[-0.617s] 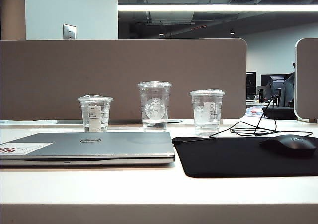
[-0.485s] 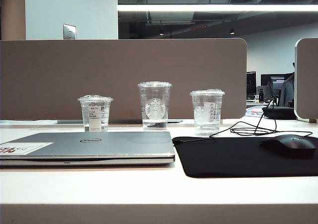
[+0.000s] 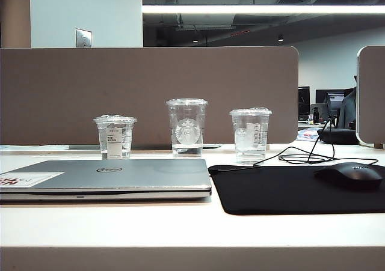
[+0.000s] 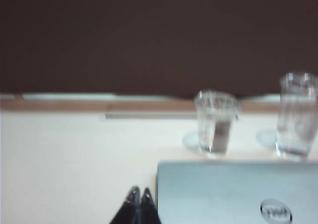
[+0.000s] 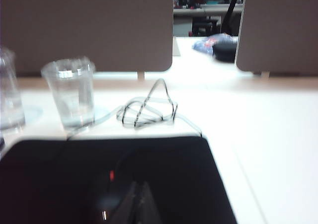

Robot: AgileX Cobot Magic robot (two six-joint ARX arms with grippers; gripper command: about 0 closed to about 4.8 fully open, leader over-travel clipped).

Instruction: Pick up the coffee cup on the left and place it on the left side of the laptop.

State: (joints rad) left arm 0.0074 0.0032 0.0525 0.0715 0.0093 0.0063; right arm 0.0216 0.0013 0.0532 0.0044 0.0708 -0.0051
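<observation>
Left claw (image 4: 139, 196) pinched closed above bare white counter (image 4: 74, 154), beside the thin silver-grey laptop's (image 4: 223, 189) left edge. Right claw (image 5: 139, 196) closed over the black mouse pad (image 5: 164, 174). Beyond the laptop stands the short clear-plastic lidded coffee cup (image 4: 215, 122).

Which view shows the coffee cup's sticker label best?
The exterior view: the coffee cup stands sharp behind the laptop, label facing the camera. The left wrist view shows it blurred, the label a dark strip. The right wrist view misses it.
</observation>
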